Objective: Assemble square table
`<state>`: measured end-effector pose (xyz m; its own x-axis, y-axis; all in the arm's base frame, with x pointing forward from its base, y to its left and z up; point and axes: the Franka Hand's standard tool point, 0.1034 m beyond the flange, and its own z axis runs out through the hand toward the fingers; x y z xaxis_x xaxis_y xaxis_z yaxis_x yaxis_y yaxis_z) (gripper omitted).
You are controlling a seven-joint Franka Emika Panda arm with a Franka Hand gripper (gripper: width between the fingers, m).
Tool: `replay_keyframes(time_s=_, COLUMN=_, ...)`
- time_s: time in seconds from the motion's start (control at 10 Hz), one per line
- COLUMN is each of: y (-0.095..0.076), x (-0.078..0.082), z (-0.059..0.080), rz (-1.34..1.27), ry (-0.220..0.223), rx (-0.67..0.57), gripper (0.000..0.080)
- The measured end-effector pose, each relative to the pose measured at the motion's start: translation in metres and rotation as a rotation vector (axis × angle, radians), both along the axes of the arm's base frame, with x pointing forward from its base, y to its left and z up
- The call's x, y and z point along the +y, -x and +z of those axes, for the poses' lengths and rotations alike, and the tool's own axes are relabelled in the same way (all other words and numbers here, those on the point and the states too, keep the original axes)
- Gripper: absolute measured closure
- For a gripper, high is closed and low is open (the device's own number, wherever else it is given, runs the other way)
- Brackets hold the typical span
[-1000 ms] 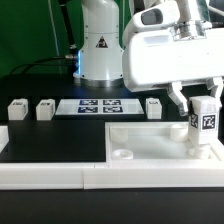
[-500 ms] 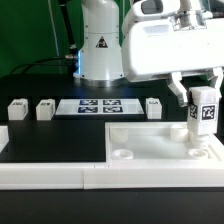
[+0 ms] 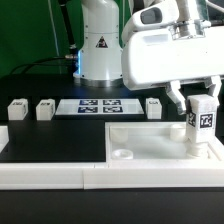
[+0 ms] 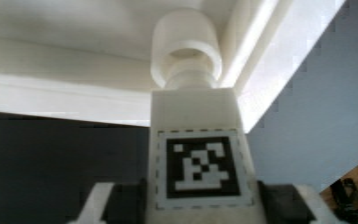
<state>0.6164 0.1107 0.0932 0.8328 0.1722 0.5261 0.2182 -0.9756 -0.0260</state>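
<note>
My gripper is shut on a white tagged leg, holding it upright at the exterior view's right. The leg's lower end meets the near right corner of the square table's white slab. In the wrist view the leg runs from between my fingers to a round tip against the slab's corner; whether it sits in the socket I cannot tell. Three more legs stand on the black table: two at the left, one behind the slab.
The marker board lies flat behind the slab, in front of the robot's base. A long white bar fence runs along the front edge and round the slab's right side.
The gripper lifted the leg slightly half a second ago and has brought it back down to the slab's corner. The other legs have not moved.
</note>
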Motion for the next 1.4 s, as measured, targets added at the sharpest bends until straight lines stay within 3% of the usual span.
replay_keyframes(time_s=0.9, y=-0.002, x=-0.001, z=0.000, rz=-0.005, ry=-0.001, rx=-0.027, gripper=0.0507)
replay_keyframes(time_s=1.2, y=0.004, x=0.002, z=0.011, rz=-0.012, ry=-0.012, rx=0.092, gripper=0.0507)
replay_keyframes(time_s=1.4, y=0.005, x=0.001, z=0.009, rz=-0.011, ry=-0.009, rx=0.101, gripper=0.0507)
